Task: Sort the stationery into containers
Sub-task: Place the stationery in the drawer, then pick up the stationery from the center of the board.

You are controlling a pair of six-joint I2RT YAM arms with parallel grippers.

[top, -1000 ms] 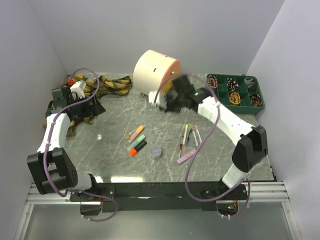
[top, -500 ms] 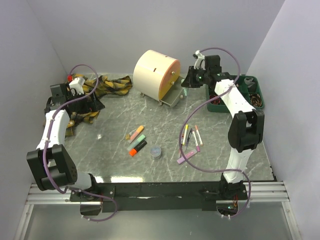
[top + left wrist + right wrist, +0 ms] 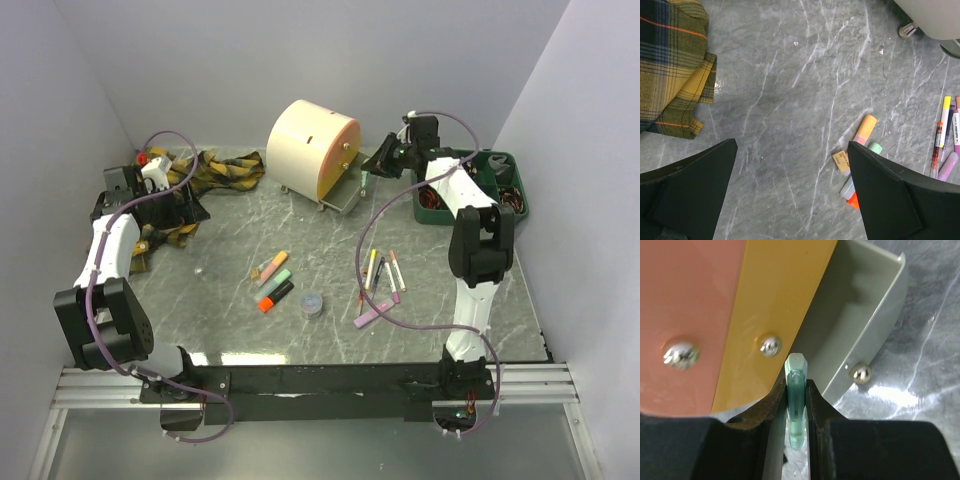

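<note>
Hovering at far left over the plaid cloth (image 3: 215, 172), left gripper (image 3: 792, 190) spread wide and carrying nothing. Lying mid-table: highlighters (image 3: 275, 280), grey tin (image 3: 313, 304), pens (image 3: 380, 275). Standing at centre back: cream cabinet (image 3: 310, 148), bottom drawer (image 3: 860, 335) pulled open. Poising beside it, right gripper (image 3: 796, 405) pinching a thin green pen (image 3: 796, 400) narrowly. Risking a release short of the drawer wall, dropping the pen onto the table; green tray (image 3: 470, 185) waiting at right
</note>
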